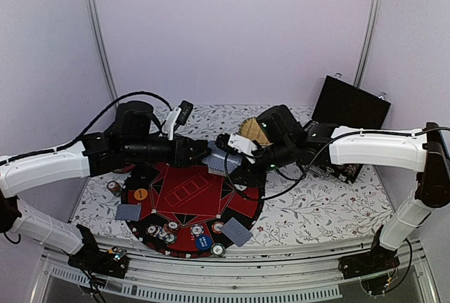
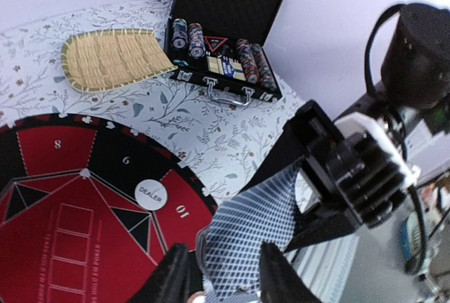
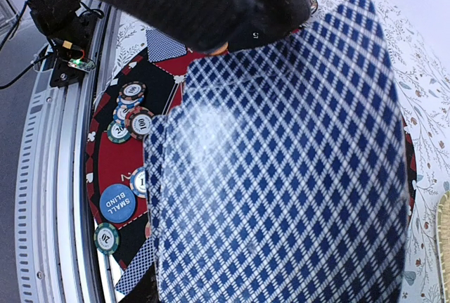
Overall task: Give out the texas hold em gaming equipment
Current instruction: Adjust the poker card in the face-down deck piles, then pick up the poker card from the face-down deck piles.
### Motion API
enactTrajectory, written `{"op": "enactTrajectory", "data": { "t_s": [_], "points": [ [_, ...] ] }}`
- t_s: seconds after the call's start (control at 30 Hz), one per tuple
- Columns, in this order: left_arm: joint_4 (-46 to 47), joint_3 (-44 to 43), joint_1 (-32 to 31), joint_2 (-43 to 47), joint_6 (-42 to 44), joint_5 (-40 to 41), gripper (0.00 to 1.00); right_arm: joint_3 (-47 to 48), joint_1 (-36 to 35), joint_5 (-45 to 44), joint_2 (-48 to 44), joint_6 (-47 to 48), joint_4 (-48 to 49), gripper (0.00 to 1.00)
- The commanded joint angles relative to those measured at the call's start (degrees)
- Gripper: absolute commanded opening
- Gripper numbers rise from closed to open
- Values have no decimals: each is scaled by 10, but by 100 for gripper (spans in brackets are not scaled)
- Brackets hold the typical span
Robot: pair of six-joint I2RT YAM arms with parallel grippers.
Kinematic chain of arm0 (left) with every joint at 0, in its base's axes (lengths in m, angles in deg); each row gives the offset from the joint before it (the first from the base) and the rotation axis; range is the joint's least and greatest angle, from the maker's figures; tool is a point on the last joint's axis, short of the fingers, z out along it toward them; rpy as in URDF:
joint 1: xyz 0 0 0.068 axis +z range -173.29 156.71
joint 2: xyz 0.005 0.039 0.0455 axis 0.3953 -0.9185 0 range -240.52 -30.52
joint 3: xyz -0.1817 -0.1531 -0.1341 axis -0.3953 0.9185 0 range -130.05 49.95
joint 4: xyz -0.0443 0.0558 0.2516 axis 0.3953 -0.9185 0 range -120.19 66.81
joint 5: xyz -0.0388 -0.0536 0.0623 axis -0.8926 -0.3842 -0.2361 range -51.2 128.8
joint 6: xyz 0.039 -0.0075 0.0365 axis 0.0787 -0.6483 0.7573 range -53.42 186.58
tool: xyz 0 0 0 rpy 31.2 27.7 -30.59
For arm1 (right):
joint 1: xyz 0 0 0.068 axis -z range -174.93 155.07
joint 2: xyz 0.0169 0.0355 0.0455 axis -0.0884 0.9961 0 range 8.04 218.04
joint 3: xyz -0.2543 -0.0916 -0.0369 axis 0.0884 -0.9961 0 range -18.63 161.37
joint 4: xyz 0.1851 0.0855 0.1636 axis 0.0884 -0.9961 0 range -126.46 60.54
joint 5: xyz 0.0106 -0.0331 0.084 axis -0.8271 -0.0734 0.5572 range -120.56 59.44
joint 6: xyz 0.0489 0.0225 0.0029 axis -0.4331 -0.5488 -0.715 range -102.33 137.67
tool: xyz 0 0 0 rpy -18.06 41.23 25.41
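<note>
Chips [image 1: 114,187] sit just off the left rim of the round poker mat [image 1: 184,201], and every place below is given from that mat. On its left edge lie an orange chip [image 1: 140,194] and a face-down card [image 1: 128,211], the card's corner at the rim.

Above the mat's far rim the left gripper [image 1: 209,152] has its fingers [image 2: 172,278] on either side of one end of the deck [image 2: 246,236]. I cannot tell whether they pinch it. The right gripper [image 1: 235,164] is clamped tight on the deck's other end (in its own wrist view the diamond backs fill nearly everything). The two grippers are almost nose to nose, with little room between them.

Along the mat's near rim are a cluster of chips [image 1: 167,233], a blue small-blind button [image 1: 202,242], a green-edged chip [image 1: 219,249] and a second card [image 1: 237,231]. The white dealer button [image 2: 150,194] lies inside the mat's black border.

Beyond the far rim is a straw tray [image 1: 247,127]. Right of the mat runs a broad band of flowered cloth [image 1: 323,208], and at its far corner stands an open black case [image 1: 351,102].
</note>
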Motion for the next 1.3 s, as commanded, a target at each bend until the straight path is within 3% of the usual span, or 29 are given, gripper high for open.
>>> {"op": "enactTrajectory", "data": {
  "t_s": [0.0,0.1,0.47,0.67,0.77,0.87,1.0,1.13,1.27],
  "points": [
    [8,8,3,-1,3,-15,31,0,-5,-1,-11,5,14,44],
    [7,4,3,-4,6,-28,25,0,-5,0,-12,5,14,44],
    [5,1,4,-19,14,-29,22,-2,-5,-1,-12,6,13,44],
    [-26,-14,9,-12,35,9,33,-3,-5,-3,-15,8,10,44],
    [-18,-11,11,-14,36,2,45,-3,-5,-4,-15,10,7,44],
    [-19,-19,11,-34,36,-24,46,-3,-5,-5,-16,12,7,44],
    [-27,-34,11,-53,37,-46,34,-1,-5,-5,-15,13,5,44],
    [-27,-32,12,-34,39,-49,9,-3,-5,-10,-17,16,5,44],
    [-23,-20,12,-11,38,-51,3,-8,-5,-16,-18,19,9,44]
  ]
}}
